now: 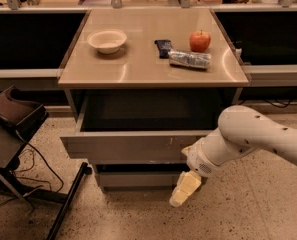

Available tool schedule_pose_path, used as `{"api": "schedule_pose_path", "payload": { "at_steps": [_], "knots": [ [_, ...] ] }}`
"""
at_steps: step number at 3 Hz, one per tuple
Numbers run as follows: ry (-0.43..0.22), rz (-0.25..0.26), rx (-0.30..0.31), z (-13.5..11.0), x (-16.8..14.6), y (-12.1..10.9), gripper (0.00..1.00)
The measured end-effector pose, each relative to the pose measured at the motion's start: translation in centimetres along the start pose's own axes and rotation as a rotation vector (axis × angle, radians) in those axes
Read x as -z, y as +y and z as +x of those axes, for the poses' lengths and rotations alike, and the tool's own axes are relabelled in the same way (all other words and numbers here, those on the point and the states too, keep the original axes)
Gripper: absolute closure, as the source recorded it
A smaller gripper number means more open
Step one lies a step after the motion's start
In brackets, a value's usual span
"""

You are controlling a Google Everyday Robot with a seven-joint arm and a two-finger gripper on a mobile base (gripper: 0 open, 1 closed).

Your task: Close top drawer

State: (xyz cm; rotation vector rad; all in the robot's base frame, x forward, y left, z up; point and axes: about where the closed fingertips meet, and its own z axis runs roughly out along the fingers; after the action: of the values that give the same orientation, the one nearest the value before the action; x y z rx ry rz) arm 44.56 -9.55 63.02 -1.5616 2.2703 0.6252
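Note:
The top drawer of the tan cabinet stands partly open, its flat grey-tan front panel with pale scuffs right of centre facing me and its shallow tray dark inside. My white arm comes in from the right, and its wrist rests against the right part of the drawer front. My gripper, with pale yellow fingers wide open and empty, points down to the floor just below the drawer front, in front of the lower drawer.
On the cabinet top lie a white bowl, a red apple, a dark packet and a silver snack bag. A black chair or stand with cables is at the left. Speckled floor lies in front.

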Motion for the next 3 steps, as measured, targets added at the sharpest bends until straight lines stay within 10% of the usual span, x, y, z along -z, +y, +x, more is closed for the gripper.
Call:
{"api": "schedule_pose_path", "payload": {
  "at_steps": [3],
  "knots": [
    [-0.026, 0.051, 0.034, -2.8, 2.7, -4.3, 0.0]
  ]
}}
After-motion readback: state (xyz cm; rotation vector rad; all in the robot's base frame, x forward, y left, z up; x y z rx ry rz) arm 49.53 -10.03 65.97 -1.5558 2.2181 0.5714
